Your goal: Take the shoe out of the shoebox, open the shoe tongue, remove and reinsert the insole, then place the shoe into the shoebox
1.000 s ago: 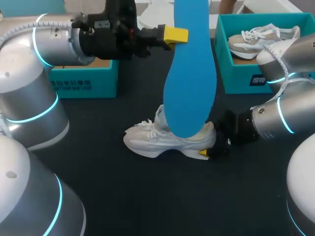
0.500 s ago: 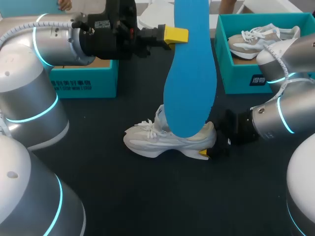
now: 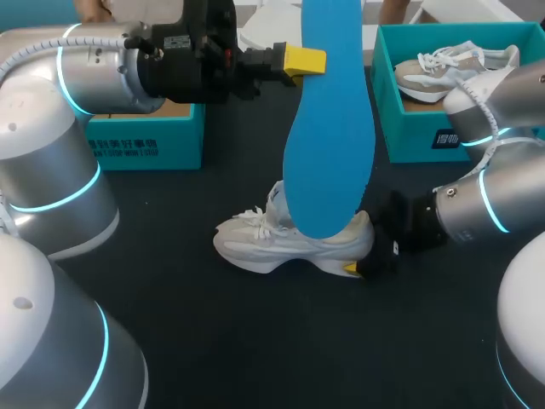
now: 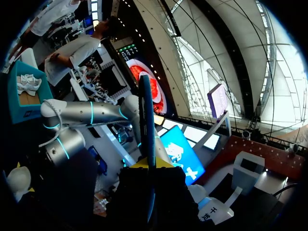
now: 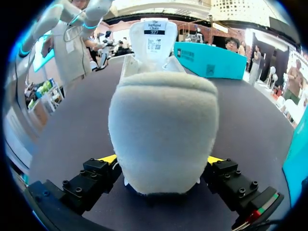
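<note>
Black table (image 3: 213,341): white sneaker (image 3: 281,243) is out, right pincer (image 5: 161,159) clamped on its heel. Left pincer (image 3: 313,61) grips the blue foam insole (image 3: 328,145) up high, so I'd say reinserting and boxing remain.

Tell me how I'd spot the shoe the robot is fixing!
Look at the middle of the black table, under the blue insole. The white shoe lies there, heel pinched in the right pincer. Unlike the other shoe, it isn't in a teal box.
</note>
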`<state>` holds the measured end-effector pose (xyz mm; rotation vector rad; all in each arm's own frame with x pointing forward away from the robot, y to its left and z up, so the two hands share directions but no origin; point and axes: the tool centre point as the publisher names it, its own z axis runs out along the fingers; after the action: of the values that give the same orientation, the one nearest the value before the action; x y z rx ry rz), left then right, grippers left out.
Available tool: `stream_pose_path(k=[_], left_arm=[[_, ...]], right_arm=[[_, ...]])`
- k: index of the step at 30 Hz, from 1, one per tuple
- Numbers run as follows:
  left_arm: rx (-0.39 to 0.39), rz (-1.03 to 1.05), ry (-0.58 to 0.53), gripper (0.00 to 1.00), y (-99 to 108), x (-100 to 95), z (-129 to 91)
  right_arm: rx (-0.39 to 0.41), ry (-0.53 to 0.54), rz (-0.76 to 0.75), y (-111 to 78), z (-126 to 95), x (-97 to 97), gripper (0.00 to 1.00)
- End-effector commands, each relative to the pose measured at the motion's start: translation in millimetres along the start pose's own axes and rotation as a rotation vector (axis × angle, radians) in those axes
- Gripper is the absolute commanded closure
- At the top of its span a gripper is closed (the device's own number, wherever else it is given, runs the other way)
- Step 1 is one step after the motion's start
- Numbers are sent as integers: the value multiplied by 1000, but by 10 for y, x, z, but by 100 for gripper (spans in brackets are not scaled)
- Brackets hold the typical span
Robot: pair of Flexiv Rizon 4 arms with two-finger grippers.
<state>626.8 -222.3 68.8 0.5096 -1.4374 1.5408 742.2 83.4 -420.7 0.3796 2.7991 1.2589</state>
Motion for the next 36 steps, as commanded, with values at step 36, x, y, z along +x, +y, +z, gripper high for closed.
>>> stream_pose_path(k=[36], left_arm=[[-1,1,2,100,-7,-9,11]], right_arm=[[232,443,444,-129,-991,-187,0]])
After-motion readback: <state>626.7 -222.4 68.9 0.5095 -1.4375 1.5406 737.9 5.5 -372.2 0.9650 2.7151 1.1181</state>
